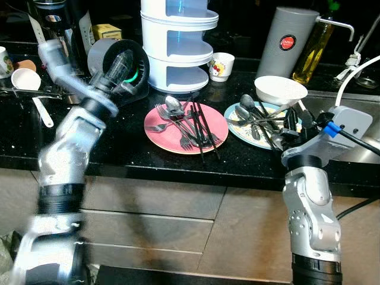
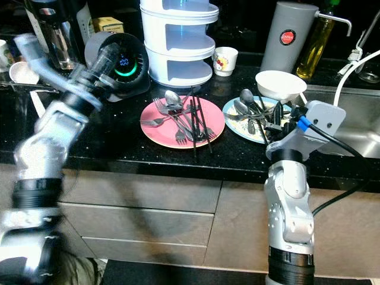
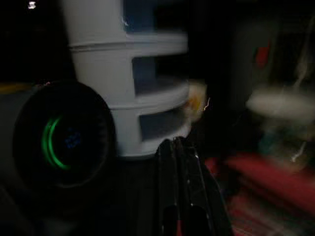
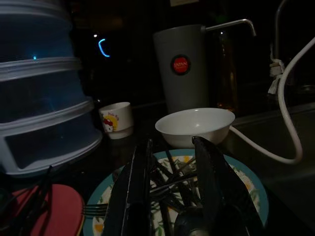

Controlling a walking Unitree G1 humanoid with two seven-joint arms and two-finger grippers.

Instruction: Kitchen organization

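A pink plate [image 1: 161, 140] at the counter's middle carries forks, a spoon [image 1: 173, 104] and black chopsticks [image 1: 202, 127]. To its right, a blue-rimmed plate [image 4: 256, 189] holds several spoons and forks. A white bowl [image 1: 280, 89] stands just behind it. My right gripper [image 4: 173, 142] hangs open low over the blue-rimmed plate, with the cutlery lying under and between its fingers. My left gripper [image 3: 179, 147] is raised and blurred, its fingers pressed together and empty, in front of a round grey device with a green ring [image 2: 122, 59].
A white tiered container [image 1: 178, 41] stands behind the pink plate, with a small printed cup [image 1: 221, 66] beside it. A grey canister [image 1: 289, 41] and an oil bottle [image 1: 312, 50] are at the back right. A sink [image 1: 368, 148] lies at the far right. Cups and a coffee maker crowd the left.
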